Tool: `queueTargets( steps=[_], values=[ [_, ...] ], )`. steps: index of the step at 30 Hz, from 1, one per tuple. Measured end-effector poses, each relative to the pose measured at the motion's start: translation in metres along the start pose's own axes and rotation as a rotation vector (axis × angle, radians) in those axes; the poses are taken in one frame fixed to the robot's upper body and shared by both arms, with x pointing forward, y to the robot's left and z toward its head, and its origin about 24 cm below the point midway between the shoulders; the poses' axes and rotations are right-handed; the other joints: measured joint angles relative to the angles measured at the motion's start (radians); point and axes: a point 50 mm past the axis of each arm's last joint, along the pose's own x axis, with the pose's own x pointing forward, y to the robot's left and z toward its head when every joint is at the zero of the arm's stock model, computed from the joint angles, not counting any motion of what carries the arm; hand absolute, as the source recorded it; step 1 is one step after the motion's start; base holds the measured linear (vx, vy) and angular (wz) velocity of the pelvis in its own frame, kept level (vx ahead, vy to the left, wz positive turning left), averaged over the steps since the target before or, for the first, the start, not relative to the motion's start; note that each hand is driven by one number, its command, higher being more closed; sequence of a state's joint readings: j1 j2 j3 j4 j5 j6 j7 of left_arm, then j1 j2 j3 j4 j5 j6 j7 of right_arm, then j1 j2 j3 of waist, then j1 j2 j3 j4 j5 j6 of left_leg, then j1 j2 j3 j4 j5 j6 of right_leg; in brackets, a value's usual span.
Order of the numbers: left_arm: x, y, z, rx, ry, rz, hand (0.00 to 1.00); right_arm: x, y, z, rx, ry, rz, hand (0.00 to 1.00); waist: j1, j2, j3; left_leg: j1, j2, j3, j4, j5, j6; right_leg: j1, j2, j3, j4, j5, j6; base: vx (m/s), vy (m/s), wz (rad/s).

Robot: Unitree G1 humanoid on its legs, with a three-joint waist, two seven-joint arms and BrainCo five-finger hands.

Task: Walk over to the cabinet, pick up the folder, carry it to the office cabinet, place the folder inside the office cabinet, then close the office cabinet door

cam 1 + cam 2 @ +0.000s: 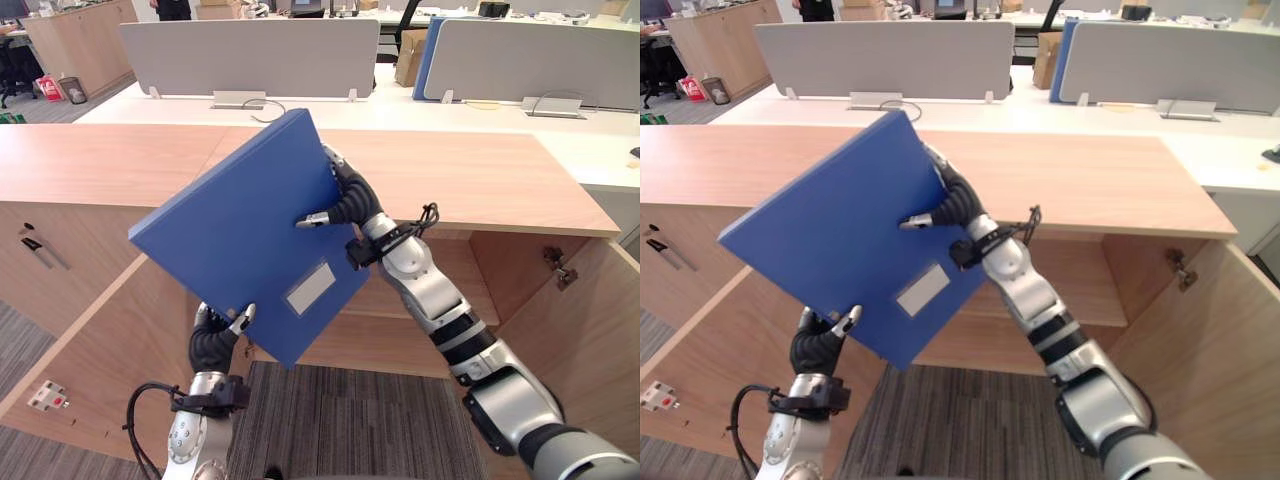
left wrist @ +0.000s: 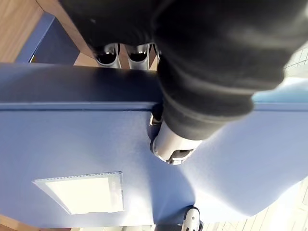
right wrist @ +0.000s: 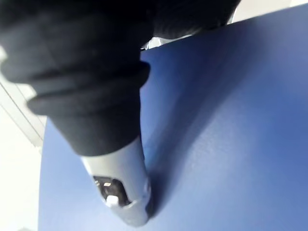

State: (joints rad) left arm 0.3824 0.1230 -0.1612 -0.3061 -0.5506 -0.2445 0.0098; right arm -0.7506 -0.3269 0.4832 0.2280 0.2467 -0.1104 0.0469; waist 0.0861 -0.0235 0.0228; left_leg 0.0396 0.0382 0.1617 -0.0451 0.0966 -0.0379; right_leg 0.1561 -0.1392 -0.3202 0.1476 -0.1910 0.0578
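Note:
A blue folder [image 1: 240, 220] with a pale label pocket [image 1: 310, 289] is held tilted in the air in front of the open office cabinet [image 1: 480, 175]. My left hand [image 1: 212, 345] grips its lower edge, thumb [image 2: 171, 142] on the front face and fingers behind. My right hand [image 1: 350, 200] is starting to close on the upper right edge, with its thumb [image 3: 120, 187] pressed on the blue cover [image 3: 231, 120]. Both cabinet doors stand open, the left door [image 1: 100, 350] and the right door [image 1: 580, 320]. Behind the folder an inner shelf [image 1: 400, 300] shows.
The cabinet's wooden top spans the view behind the folder. Beyond it are white desks with grey dividers [image 1: 250, 55] and a cardboard box [image 1: 410, 55]. A person [image 1: 172, 8] stands at the far back. Grey carpet [image 1: 350, 420] lies below.

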Motion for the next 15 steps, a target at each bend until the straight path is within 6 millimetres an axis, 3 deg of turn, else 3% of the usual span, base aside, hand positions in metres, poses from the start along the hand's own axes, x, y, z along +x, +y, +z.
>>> queueTargets(
  steps=[5,12,15],
  values=[
    [-0.009,0.003,-0.005,0.037,0.066,-0.041,1.0,-0.004,-0.005,-0.002,0.114,0.05,0.182,1.0,0.002,0.001,0.0,-0.001,-0.001,-0.007,0.0,0.0,0.0,0.003,0.0,-0.001,-0.001,0.0,0.0,0.0,0.0,0.03],
    [-0.012,0.014,0.0,0.163,0.123,-0.121,1.0,-0.033,-0.006,-0.041,0.394,0.28,0.323,1.0,0.017,0.02,-0.014,0.0,-0.001,-0.01,-0.004,0.006,-0.003,0.003,0.002,-0.001,-0.001,0.0,0.0,-0.01,0.0,0.0],
    [-0.011,0.016,0.002,0.178,0.122,-0.123,1.0,-0.035,-0.004,-0.045,0.43,0.305,0.333,1.0,0.021,0.029,-0.02,0.0,0.001,-0.011,-0.004,0.009,-0.004,0.003,0.005,-0.001,-0.001,0.0,-0.001,0.0,0.0,0.0]
  ],
)
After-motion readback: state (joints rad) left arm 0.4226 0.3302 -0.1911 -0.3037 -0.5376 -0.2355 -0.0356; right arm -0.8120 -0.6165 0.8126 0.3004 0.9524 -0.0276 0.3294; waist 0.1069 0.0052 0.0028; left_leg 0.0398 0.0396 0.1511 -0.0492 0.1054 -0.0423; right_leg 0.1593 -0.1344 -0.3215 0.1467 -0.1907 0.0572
